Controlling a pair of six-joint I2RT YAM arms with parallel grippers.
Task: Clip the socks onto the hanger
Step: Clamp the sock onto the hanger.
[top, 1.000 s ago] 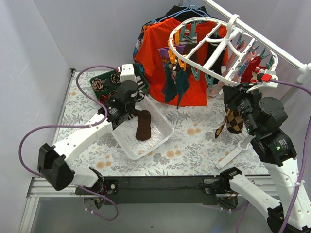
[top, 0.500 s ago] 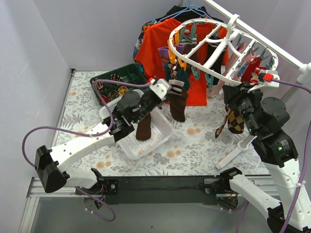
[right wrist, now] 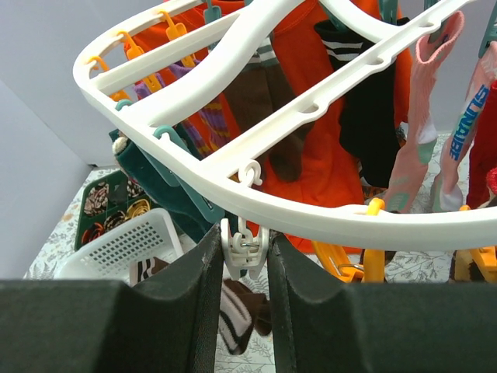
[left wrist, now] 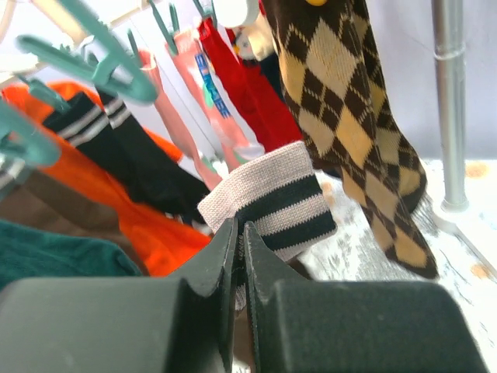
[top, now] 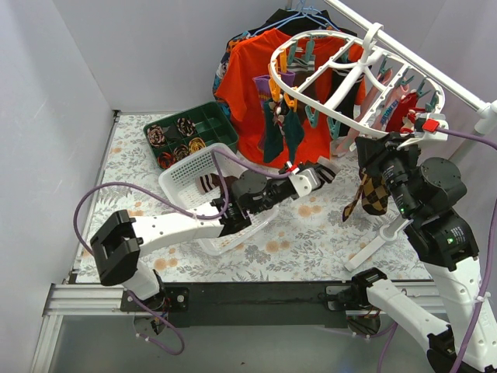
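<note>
My left gripper (top: 324, 172) reaches out under the near side of the white hanger (top: 342, 118). It is shut (left wrist: 239, 233) on the grey, black-striped cuff of a sock (left wrist: 272, 198). The sock's brown body hangs below in the right wrist view (right wrist: 242, 311). My right gripper (top: 382, 148) is up at the hanger's rim (right wrist: 326, 214), its jaws shut (right wrist: 245, 256) on a small white clip (right wrist: 245, 247) hanging from it. A tan-and-brown argyle sock (top: 373, 192) dangles by the right arm and fills the upper left wrist view (left wrist: 342, 116). More socks hang from clips at the hanger's far side (top: 276, 128).
A white basket (top: 180, 185) holds a striped sock (top: 208, 184). A green tray (top: 186, 132) of rolled bundles lies behind it. An orange T-shirt (top: 248, 85) hangs at the back. A white rail (top: 435, 74) and its pole (left wrist: 446, 101) stand at the right.
My left arm has lifted the brown sock out of the basket and swung right, to just under the hanger by the right gripper. The right arm has stayed put.
</note>
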